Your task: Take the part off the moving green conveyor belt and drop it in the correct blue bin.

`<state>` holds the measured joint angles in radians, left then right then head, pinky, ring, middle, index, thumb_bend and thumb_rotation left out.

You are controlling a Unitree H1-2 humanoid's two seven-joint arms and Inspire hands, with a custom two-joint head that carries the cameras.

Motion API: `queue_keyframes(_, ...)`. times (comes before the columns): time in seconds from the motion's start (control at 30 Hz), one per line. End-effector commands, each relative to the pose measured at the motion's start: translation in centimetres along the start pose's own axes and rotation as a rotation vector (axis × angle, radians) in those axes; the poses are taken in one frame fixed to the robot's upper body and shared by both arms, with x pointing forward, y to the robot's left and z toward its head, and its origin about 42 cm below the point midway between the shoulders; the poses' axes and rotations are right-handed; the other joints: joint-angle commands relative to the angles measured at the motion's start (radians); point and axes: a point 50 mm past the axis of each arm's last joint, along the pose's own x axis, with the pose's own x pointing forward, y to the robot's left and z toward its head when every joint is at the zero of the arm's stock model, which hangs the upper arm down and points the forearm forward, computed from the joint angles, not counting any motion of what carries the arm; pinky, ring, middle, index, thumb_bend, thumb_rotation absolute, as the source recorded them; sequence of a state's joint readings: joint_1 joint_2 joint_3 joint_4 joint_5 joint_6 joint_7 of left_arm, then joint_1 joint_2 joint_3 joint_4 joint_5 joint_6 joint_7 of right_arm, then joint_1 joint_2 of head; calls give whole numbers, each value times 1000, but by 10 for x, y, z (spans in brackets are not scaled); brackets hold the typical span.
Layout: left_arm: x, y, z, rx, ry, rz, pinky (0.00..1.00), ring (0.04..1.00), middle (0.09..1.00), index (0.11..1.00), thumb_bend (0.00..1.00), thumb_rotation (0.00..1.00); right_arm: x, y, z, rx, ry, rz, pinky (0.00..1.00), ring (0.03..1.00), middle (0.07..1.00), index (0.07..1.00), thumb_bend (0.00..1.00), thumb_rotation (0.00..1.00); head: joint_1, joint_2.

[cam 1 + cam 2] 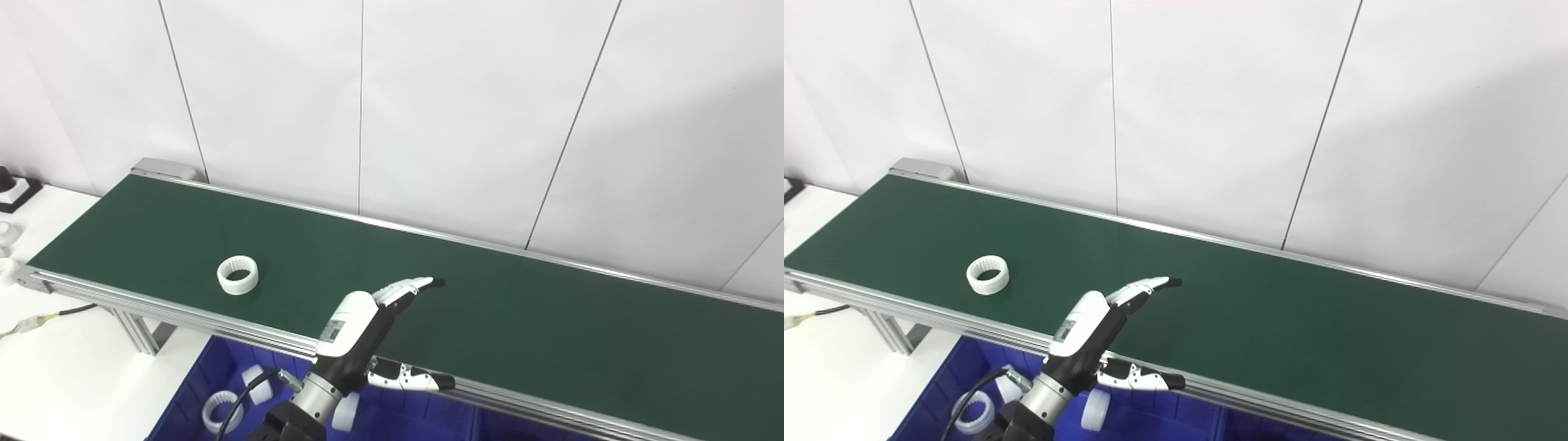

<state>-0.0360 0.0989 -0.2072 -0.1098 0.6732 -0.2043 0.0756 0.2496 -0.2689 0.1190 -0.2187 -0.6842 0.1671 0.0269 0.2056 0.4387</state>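
Note:
A white toothed ring (237, 275) lies flat on the green conveyor belt (520, 318) near its left end. My left hand (361, 324) is open and empty, fingers stretched out over the belt's near edge and the thumb spread along the rail. It is right of the ring and apart from it. A blue bin (196, 380) stands below the belt's near rail, under my wrist. It holds several white parts, among them a toothed ring (219, 410). The right hand is not in view.
The belt's aluminium frame (159, 309) and leg stand on a white table (61, 373). A cable (37, 320) lies on the table at the left. Small black and white objects (9, 190) sit at the far left edge. A white panelled wall runs behind.

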Motion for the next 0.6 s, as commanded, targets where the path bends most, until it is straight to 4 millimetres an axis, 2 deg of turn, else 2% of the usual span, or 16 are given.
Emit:
queue_keyframes(0.0,16,16,6,37,-42,73,796,865,868,865,775,492,4,-9,6,-10,-66,-39,694,693,670,767,848,96,-1,1)
queue_keyframes(0.13,27,25,-8,75,17,99,787,860,878,872,774,493,6,-8,6,-20,-64,-39,690,692,671,766,849,105,-1,-2)
queue_keyframes(0.33,46,39,-33,134,87,143,846,890,897,887,788,525,8,-7,7,-25,-67,-35,679,692,670,762,845,114,-4,-1)
queue_keyframes(0.57,58,54,-55,224,112,169,866,878,883,878,763,449,10,-6,7,-25,-63,-28,677,694,673,761,846,118,-5,-5)
